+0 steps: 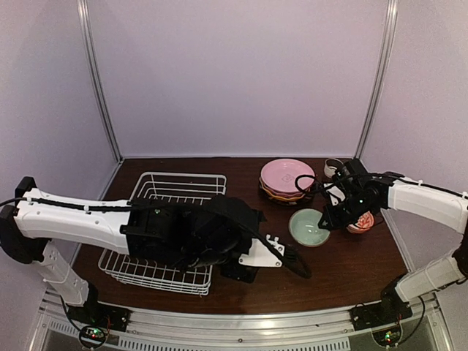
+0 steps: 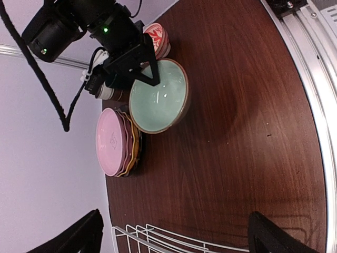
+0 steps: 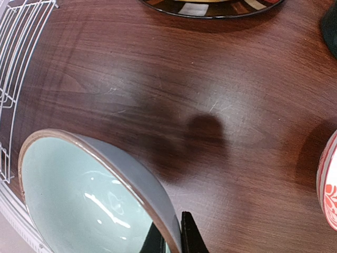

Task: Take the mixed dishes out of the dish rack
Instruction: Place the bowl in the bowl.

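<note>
The white wire dish rack [image 1: 175, 219] sits at the left of the table, and no dishes show in the part of it not covered by my left arm. My right gripper [image 3: 174, 236] is shut on the rim of the pale green bowl [image 1: 308, 227], one finger inside and one outside. The bowl [image 2: 158, 97] is right of the rack, near the table top. A stack of plates with a light pink one on top [image 1: 287, 178] stands behind it. My left gripper [image 1: 292, 262] hangs open and empty between rack and bowl, its fingers [image 2: 79, 234] spread wide.
A white-red patterned cup [image 1: 362, 219] stands just right of the bowl, and a beige-brown cup [image 1: 334, 168] sits behind my right wrist. A dark object [image 3: 330, 21] shows at the right wrist view's upper right edge. The rack's corner [image 2: 158, 237] lies to the left of my left gripper.
</note>
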You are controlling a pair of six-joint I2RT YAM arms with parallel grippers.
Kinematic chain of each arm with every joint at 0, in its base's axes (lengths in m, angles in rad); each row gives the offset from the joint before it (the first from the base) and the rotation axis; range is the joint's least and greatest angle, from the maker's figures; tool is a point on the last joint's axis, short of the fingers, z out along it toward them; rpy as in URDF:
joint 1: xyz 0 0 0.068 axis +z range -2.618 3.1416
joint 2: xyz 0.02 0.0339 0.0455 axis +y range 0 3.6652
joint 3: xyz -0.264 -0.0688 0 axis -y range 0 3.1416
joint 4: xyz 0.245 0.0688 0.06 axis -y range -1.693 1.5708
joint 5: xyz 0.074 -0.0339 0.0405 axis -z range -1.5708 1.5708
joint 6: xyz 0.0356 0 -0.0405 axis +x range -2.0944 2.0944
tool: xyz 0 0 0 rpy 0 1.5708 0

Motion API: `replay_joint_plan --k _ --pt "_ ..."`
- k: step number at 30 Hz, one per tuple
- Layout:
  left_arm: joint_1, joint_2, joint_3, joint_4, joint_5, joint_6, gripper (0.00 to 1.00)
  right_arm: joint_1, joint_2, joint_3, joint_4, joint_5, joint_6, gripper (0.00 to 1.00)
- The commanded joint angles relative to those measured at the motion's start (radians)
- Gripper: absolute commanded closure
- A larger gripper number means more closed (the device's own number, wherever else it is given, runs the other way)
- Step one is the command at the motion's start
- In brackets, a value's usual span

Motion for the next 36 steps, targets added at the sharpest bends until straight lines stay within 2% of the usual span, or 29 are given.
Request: replay_joint_plan --k 1,9,13,17,27,36 --pt "0.041 -0.049 -0.031 0.1 0.022 -0.077 0.03 -0.013 0.029 -0.023 0.183 -0.009 0.063 0.97" --pt "0.109 -0.085 -0.06 0.136 0.029 -0.183 0.03 -0.015 0.133 -0.027 0.288 0.038 0.076 0.98" --pt "0.134 -0.102 -0.077 0.15 0.05 -0.225 0.03 -0.028 0.156 0.002 0.263 0.044 0.056 0.98" --pt "0.138 -0.104 -0.093 0.154 0.053 -0.243 0.03 -0.071 0.101 0.014 0.202 0.044 0.031 0.98" --pt "0.153 -0.105 -0.114 0.193 0.094 -0.255 0.03 -0.336 -0.175 -0.062 0.07 0.023 0.029 1.0" --pt "0.166 -0.103 -0.124 0.223 0.1 -0.249 0.03 -0.535 -0.23 -0.13 0.06 0.025 0.043 1.0"
